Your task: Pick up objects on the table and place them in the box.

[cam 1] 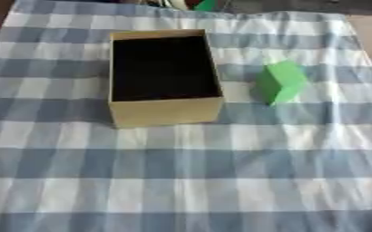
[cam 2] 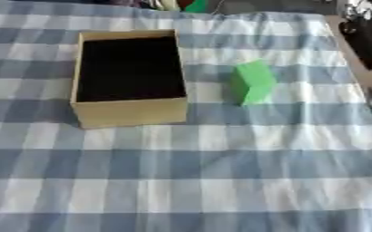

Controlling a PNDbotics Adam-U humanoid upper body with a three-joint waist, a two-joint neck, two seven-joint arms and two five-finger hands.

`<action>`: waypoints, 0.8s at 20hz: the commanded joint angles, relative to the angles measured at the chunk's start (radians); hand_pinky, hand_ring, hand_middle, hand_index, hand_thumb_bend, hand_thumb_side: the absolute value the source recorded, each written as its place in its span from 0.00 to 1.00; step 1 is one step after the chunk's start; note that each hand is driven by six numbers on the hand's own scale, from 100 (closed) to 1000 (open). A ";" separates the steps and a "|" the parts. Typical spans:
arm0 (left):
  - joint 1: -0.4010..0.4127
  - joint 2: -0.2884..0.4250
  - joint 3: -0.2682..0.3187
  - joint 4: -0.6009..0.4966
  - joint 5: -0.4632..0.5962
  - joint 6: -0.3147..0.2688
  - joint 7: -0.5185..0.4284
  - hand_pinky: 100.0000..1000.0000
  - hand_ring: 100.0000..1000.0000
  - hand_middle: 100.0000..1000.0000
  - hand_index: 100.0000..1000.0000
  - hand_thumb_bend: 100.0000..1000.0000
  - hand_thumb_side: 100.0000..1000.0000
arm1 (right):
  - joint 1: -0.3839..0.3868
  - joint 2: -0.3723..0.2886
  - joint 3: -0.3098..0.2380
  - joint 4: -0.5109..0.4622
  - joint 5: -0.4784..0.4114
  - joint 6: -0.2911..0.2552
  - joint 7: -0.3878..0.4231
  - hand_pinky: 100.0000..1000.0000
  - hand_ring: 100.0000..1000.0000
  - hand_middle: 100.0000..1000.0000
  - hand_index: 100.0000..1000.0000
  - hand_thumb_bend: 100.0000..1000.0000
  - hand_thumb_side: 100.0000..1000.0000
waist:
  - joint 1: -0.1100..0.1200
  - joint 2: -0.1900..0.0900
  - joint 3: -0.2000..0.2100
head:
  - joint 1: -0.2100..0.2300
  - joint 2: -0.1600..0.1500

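One green block [cam 1: 281,82] sits on the checked surface [cam 1: 221,172], at 3 o'clock just beside the open box [cam 1: 163,111]. Neither robot hand of mine shows; fingers unknown. Right arm looks nearer.

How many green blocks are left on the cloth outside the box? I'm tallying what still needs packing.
1: the green block sits on the checked cloth just right of the box. The box's dark interior could hide others.

Box [cam 1: 165,111]: tan cardboard, matt walls, dark matt inside. Green block [cam 1: 281,81] just right of box: smooth, matt, plastic or foam, unclear. Checked cloth [cam 1: 186,181] beneath box: soft woven fabric, lightly wrinkled.
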 commanded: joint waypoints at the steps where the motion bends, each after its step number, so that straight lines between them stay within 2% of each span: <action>1: -0.004 0.027 0.002 -0.017 0.000 0.000 -0.007 0.70 0.58 0.71 0.80 0.09 0.96 | -0.021 -0.113 -0.001 -0.017 0.028 0.039 0.103 0.70 0.69 0.75 0.84 0.00 0.85 | -0.009 -0.021 0.000 | -0.004 0.010; 6: -0.005 0.030 -0.002 -0.017 0.002 0.002 -0.013 0.70 0.58 0.71 0.80 0.09 0.96 | -0.052 -0.231 0.034 -0.017 0.057 0.092 0.258 0.72 0.73 0.78 0.86 0.00 0.87 | -0.011 -0.025 0.001 | -0.014 0.001; 8: -0.006 0.031 -0.004 -0.017 0.003 0.002 -0.016 0.70 0.58 0.71 0.80 0.09 0.96 | -0.069 -0.266 0.053 -0.016 0.074 0.088 0.334 0.73 0.76 0.81 0.88 0.00 0.87 | -0.012 -0.027 0.003 | -0.017 -0.002; 12: -0.005 0.033 -0.007 -0.017 0.005 0.004 -0.021 0.70 0.58 0.71 0.80 0.08 0.96 | -0.134 -0.307 0.078 0.050 0.085 0.016 0.472 0.76 0.79 0.84 0.91 0.00 0.83 | -0.016 -0.030 0.004 | -0.024 -0.008; 15: -0.005 0.033 -0.012 -0.017 0.008 0.008 -0.029 0.70 0.58 0.71 0.80 0.08 0.96 | -0.202 -0.308 0.108 0.135 0.077 -0.060 0.548 0.78 0.81 0.86 0.94 0.00 0.78 | -0.019 -0.032 0.005 | -0.031 -0.012; 16: -0.006 0.033 -0.014 -0.017 0.008 0.008 -0.032 0.70 0.58 0.71 0.80 0.08 0.96 | -0.225 -0.305 0.121 0.164 0.075 -0.087 0.579 0.79 0.82 0.87 0.96 0.00 0.74 | -0.020 -0.032 0.007 | -0.035 -0.013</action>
